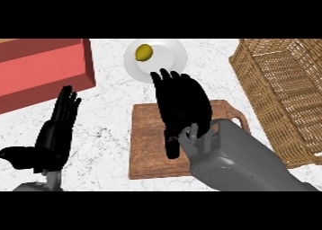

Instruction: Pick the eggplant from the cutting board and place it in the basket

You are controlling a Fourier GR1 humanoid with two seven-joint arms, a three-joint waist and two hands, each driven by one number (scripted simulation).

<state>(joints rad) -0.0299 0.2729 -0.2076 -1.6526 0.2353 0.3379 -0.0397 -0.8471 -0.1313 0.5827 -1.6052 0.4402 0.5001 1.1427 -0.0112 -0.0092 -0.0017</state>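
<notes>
Black against the brown wood, the right hand (180, 108) hangs over the cutting board (150, 152), fingers straight and pointing away from the robot toward the white plate (170, 56), with the thumb dropping down toward the board's near half. Nothing is visibly curled in it; the fingers are extended and together, so it reads as open and holding nothing that can be seen. The eggplant itself does not show anywhere in the head view: the bare parts of the board to the left of the hand and along its near edge carry nothing, so my judgement is that it lies directly under the palm and fingers, hidden by them, and its long axis cannot be told. That makes the right hand the nearer one by far. The left hand (57, 126) rests open on the white desk (110, 112) well to the left of the board, fingers up, beside the red box (38, 67). The wicker basket (283, 90) stands to the right of the board, just beyond the board's handle, on the same side as the working arm's grey forearm (237, 157). If the eggplant is indeed beneath the hand, the move ahead calls for lowering and closing round it, then carrying it rightward over the basket's near wall. A small yellow-green fruit (144, 52) sits on the plate and plays no part.
</notes>
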